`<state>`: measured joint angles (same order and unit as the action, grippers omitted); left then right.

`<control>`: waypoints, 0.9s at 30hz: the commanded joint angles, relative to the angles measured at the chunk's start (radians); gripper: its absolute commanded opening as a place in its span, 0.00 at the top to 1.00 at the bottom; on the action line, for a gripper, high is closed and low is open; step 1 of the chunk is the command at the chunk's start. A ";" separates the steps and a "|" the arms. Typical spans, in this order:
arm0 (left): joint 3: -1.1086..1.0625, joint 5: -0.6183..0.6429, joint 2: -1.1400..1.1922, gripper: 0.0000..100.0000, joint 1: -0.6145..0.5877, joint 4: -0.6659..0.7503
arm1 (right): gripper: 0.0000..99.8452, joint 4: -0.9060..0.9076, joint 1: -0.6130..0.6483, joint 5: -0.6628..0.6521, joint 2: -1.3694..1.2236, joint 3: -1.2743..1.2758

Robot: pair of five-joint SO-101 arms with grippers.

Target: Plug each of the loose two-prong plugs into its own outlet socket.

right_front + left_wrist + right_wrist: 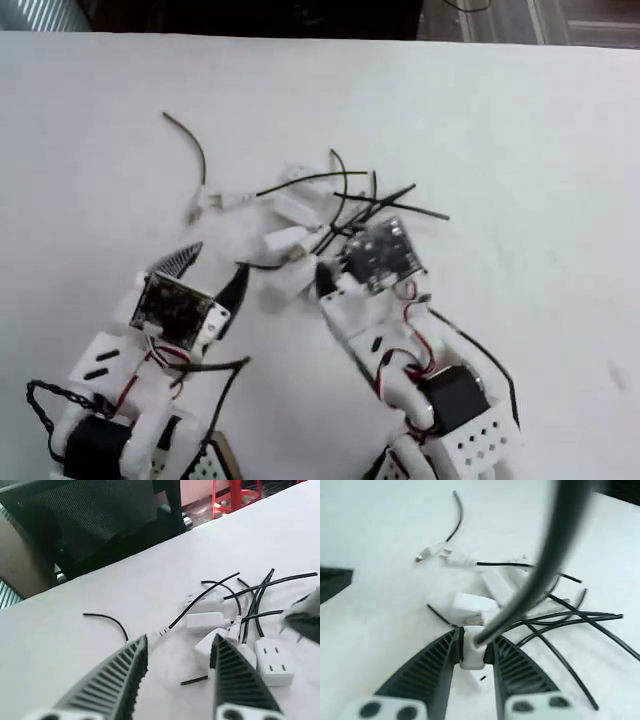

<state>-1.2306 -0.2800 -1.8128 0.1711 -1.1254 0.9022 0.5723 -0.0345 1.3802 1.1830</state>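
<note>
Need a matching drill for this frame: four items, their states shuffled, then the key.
Things
1. left gripper
2. right gripper
3. socket block
4. plug on the curved cord

States
A. shut on a white plug
B. lying beside the cable pile, plugged into nothing
C. open, holding nothing
D. visible slots empty

Pairs: 1-C, 2-A, 3-D, 4-B
</note>
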 commanded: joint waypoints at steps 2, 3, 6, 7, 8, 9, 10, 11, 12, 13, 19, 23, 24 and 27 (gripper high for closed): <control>0.002 -0.012 0.176 0.77 -0.024 0.008 | 0.98 -0.105 -0.193 0.009 0.007 0.017; 0.021 -0.015 0.239 0.77 -0.021 0.008 | 0.98 -0.127 -0.220 0.009 0.007 0.026; 0.112 -0.049 0.449 0.77 0.031 -0.005 | 0.98 -0.185 -0.297 0.012 0.007 0.049; 0.146 -0.046 0.522 0.77 0.056 -0.012 | 0.98 -0.200 -0.320 0.028 0.007 0.052; 0.181 -0.046 0.596 0.77 0.085 -0.017 | 0.98 -0.214 -0.344 0.057 0.007 0.052; 0.215 -0.046 0.668 0.77 0.116 -0.020 | 0.98 -0.225 -0.371 0.077 0.007 0.052; 0.247 -0.046 0.739 0.77 0.147 -0.021 | 0.98 -0.237 -0.395 0.094 0.007 0.052; 0.279 -0.044 0.809 0.77 0.174 -0.020 | 0.98 -0.248 -0.423 0.107 0.007 0.052; 0.310 -0.037 0.875 0.77 0.197 -0.015 | 0.98 -0.257 -0.447 0.118 0.007 0.052; 0.345 -0.014 0.943 0.77 0.219 -0.012 | 0.98 -0.265 -0.469 0.130 0.007 0.052; 0.566 0.124 1.322 0.72 0.328 0.014 | 0.98 -0.300 -0.556 0.187 0.007 0.052; 0.706 0.189 1.531 0.71 0.389 0.014 | 0.98 -0.300 -0.559 0.187 0.008 0.052; 0.733 0.198 1.577 0.71 0.403 0.014 | 0.98 -0.300 -0.559 0.187 0.008 0.052; 0.804 0.236 1.710 0.71 0.418 0.014 | 0.98 -0.300 -0.559 0.187 0.008 0.054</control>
<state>-0.5524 -0.0974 -0.2570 0.5516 -1.1301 0.6245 0.0276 0.1481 1.3802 1.2444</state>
